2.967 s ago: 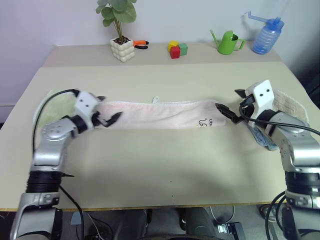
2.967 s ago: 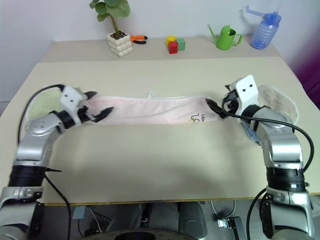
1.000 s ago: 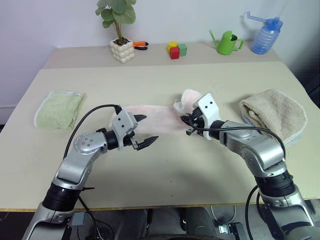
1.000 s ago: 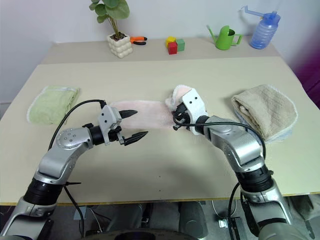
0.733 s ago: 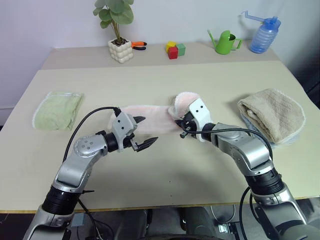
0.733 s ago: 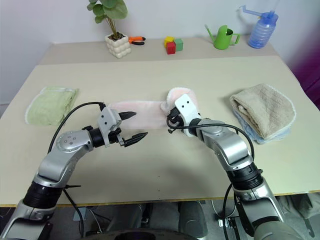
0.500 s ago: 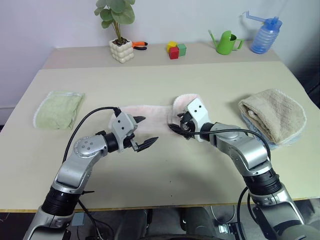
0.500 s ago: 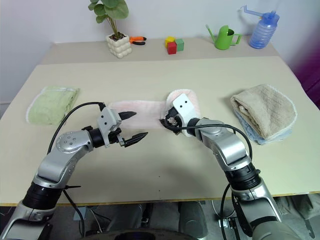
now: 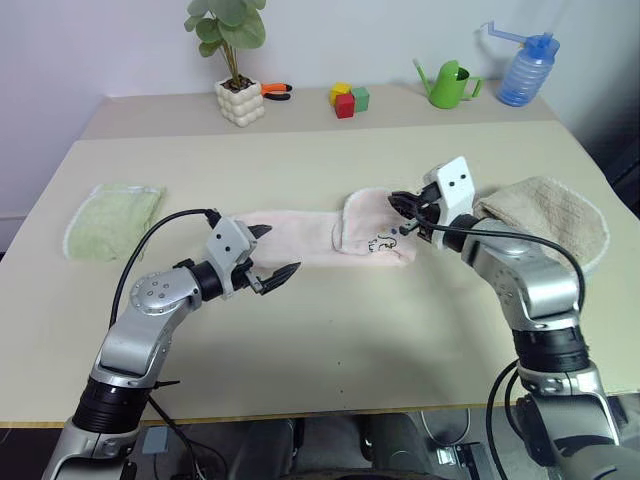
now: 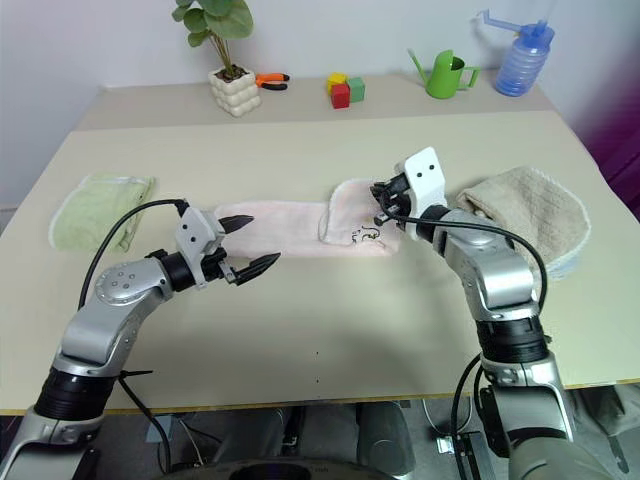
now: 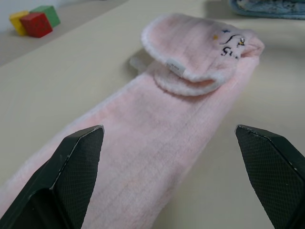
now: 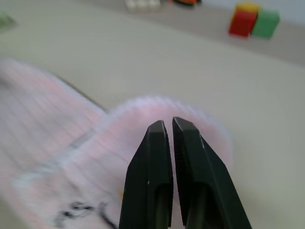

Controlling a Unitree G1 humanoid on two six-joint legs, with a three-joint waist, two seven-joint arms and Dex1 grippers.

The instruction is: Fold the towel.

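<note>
The pale pink towel [image 9: 300, 232] lies as a long strip across the table's middle. Its right end is folded back over itself as a short flap [image 9: 372, 225], with the small dark embroidered mark [image 9: 381, 243] facing up. My right gripper [image 9: 402, 214] is at the flap's right edge, fingers shut with nothing between them. The right wrist view shows its closed fingers [image 12: 167, 125] over the pink flap [image 12: 95, 157]. My left gripper [image 9: 282, 250] stands open over the strip's left part, holding nothing. In the left wrist view its wide-spread fingers [image 11: 167, 129] frame the strip and the flap [image 11: 190, 43].
A folded light green towel [image 9: 112, 215] lies at the left, and a beige towel [image 9: 555, 215] at the right by my right forearm. Along the back stand a potted plant [image 9: 238, 100], orange-handled pliers [image 9: 275, 92], coloured blocks [image 9: 345, 98], a green watering can [image 9: 447, 83] and a blue spray bottle [image 9: 522, 70].
My right gripper let go of the towel's raised end, drew back to the right and shut empty. The flap now lies flat with the mark up. My left gripper shifted slightly left.
</note>
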